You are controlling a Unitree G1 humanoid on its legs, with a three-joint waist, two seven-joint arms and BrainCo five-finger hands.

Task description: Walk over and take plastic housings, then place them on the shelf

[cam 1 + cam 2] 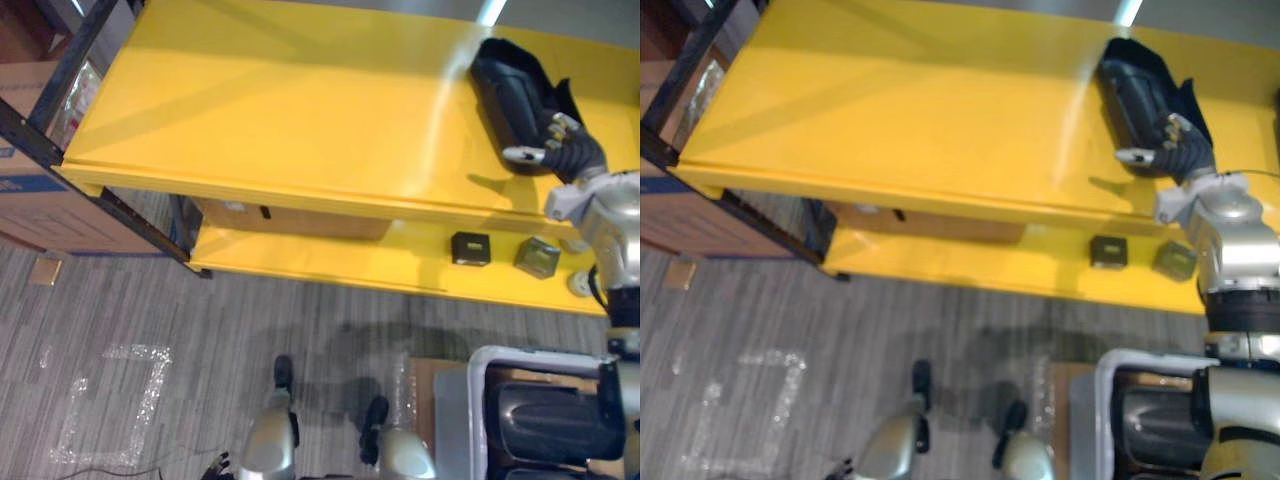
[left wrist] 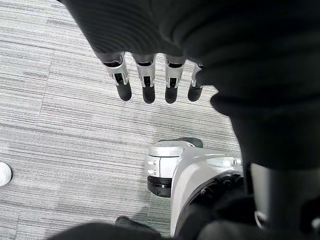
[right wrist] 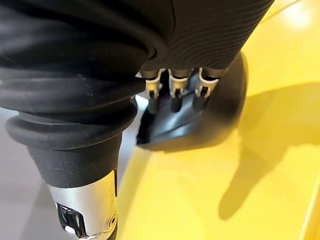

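A black plastic housing (image 1: 510,85) lies on the top board of the yellow shelf (image 1: 300,110), near its right end. My right hand (image 1: 565,145) sits at the housing's near edge, thumb stretched out to the left. In the right wrist view its straight fingers (image 3: 175,95) rest against the housing (image 3: 220,115), not curled round it. My left hand (image 2: 145,85) hangs low over the carpet, fingers straight and holding nothing; it also shows at the bottom edge of the left eye view (image 1: 215,465).
A pale bin (image 1: 480,400) at the lower right holds more black housings (image 1: 545,415). Two small boxes (image 1: 470,248) (image 1: 537,257) and a cardboard box (image 1: 290,218) sit on the lower shelf board. Cardboard cartons (image 1: 40,200) stand at the left; tape marks (image 1: 110,400) lie on the carpet.
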